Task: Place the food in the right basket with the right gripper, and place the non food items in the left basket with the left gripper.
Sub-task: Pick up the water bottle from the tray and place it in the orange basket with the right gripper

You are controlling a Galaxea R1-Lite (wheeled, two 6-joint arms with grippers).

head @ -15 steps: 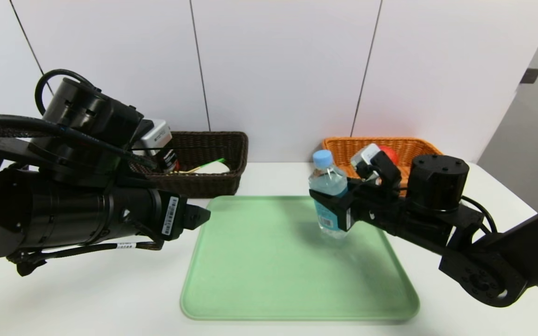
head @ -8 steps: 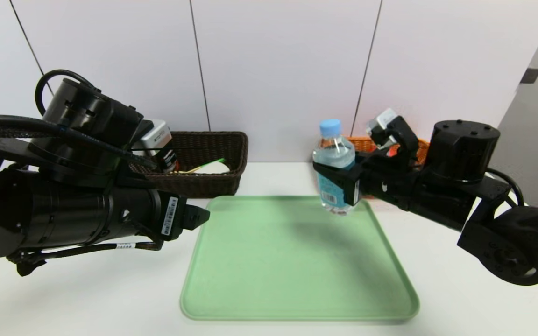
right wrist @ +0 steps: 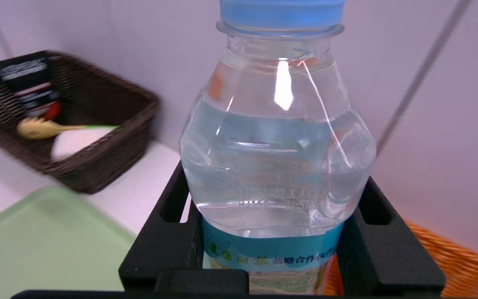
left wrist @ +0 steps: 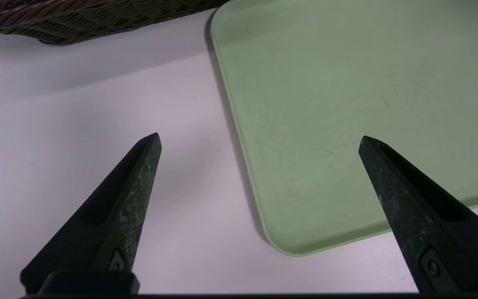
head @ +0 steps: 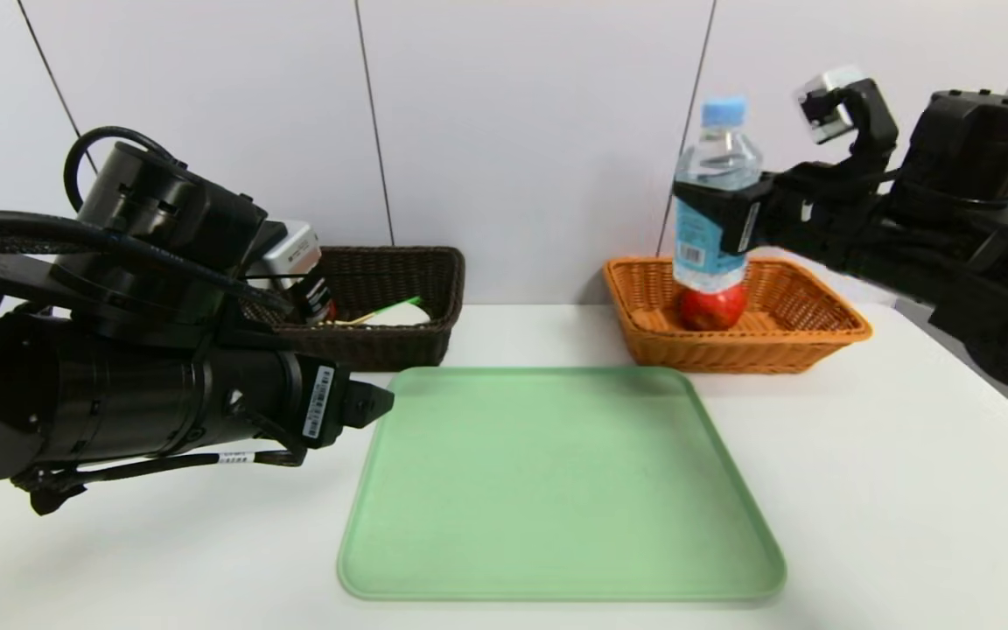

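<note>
My right gripper (head: 718, 219) is shut on a clear water bottle (head: 714, 188) with a blue cap and blue label, held upright in the air above the orange basket (head: 819, 337). In the right wrist view the bottle (right wrist: 278, 141) fills the middle between the black fingers (right wrist: 162, 245). A red apple (head: 712, 308) lies in the orange basket under the bottle. My left gripper (left wrist: 259, 141) hangs open over the table beside the near left corner of the green tray (left wrist: 347, 104), holding nothing.
The dark brown basket (head: 399, 337) at the back left holds a white item, a green-and-yellow utensil (head: 386, 311) and a black-labelled item (right wrist: 29, 85). The green tray (head: 556, 481) lies bare in the middle of the white table.
My right gripper has lifted the water bottle off the tray and carried it up and to the right, over the orange basket. The left arm has not moved.
</note>
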